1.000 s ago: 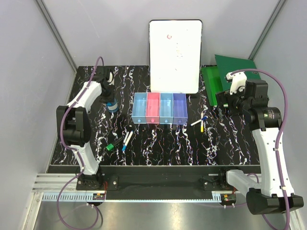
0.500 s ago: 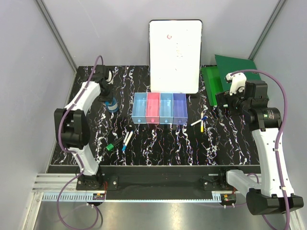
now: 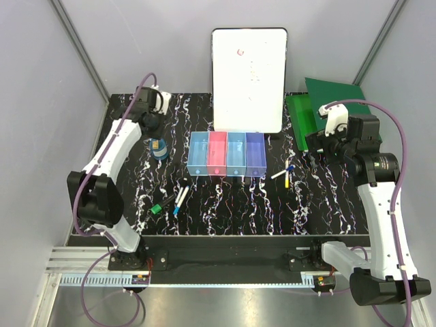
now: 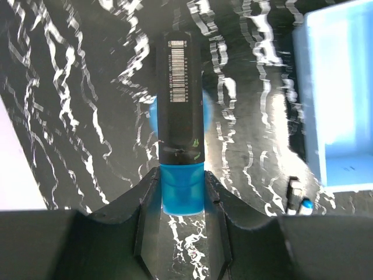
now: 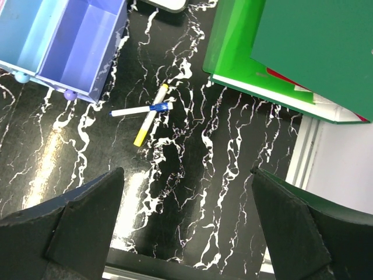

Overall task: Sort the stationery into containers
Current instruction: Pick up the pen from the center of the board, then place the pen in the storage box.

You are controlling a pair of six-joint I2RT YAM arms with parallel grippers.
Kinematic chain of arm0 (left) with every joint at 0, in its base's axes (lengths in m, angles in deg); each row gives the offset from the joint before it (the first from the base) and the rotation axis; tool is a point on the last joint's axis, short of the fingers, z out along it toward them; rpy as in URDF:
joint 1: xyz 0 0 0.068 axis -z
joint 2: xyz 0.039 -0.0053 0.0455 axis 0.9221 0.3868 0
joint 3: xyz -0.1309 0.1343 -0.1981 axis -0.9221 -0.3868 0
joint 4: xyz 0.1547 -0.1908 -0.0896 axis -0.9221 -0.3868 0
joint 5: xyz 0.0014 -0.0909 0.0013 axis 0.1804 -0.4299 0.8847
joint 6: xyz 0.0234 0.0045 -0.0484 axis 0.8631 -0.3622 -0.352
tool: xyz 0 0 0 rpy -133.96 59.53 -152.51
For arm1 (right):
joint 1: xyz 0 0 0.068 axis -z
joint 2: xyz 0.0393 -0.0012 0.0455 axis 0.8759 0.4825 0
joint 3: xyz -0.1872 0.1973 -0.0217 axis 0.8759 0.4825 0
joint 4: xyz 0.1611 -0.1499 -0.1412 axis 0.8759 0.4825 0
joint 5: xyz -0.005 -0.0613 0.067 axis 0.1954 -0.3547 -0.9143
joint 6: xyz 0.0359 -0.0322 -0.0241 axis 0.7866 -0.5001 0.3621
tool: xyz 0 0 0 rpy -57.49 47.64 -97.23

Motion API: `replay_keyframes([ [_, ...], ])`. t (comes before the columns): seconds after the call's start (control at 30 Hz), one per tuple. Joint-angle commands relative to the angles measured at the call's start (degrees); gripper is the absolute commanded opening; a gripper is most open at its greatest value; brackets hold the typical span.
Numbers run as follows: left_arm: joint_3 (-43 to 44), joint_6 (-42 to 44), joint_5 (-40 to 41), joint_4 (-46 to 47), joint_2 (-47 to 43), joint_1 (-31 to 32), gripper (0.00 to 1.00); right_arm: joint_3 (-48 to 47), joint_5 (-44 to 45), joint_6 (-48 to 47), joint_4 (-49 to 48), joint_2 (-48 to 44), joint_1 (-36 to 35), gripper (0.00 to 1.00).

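My left gripper (image 4: 182, 182) is shut on a black marker with a blue cap (image 4: 180, 111), holding it by the cap above the table. In the top view this gripper (image 3: 151, 124) is at the far left, just behind the round blue tape roll (image 3: 160, 149). The four joined bins (image 3: 227, 154) sit mid-table; the light blue end bin (image 4: 341, 87) is right of the marker. A green-black marker (image 3: 161, 205) and white pens (image 3: 181, 195) lie front left. Two crossed pens, blue-ended (image 5: 140, 109) and yellow-ended (image 5: 151, 115), lie right of the purple bin (image 5: 81, 46). My right gripper (image 5: 186, 227) is open and empty above the table.
A large white board (image 3: 248, 78) stands behind the bins. A green binder (image 5: 280, 52) lies at the back right, close to my right gripper (image 3: 313, 155). The table's left edge and grey walls are near the left arm.
My left gripper has risen and moved back from the blue tape roll with the marker in it. The right arm has not moved.
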Motion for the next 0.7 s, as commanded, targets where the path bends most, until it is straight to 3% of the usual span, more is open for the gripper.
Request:
replay_keyframes([
  [0.0,0.21,1.96,0.82,1.61,-2.39,3.55,0.00,-0.15,-2.83,-1.46,-2.31,-0.91,0.06,0.98],
  [0.17,-0.14,-2.71,-1.37,1.35,0.77,9.26,0.00,-0.77,-2.57,-0.85,-2.31,-1.00,0.06,0.97],
  [0.3,1.44,-2.45,2.31,2.05,3.76,15.75,0.00,0.11,-1.96,-1.11,-2.22,-2.66,0.06,0.97],
  [0.67,8.56,-11.05,0.04,-0.68,15.27,17.09,0.00,2.83,-1.95,-0.67,-2.40,-5.21,0.06,0.97],
])
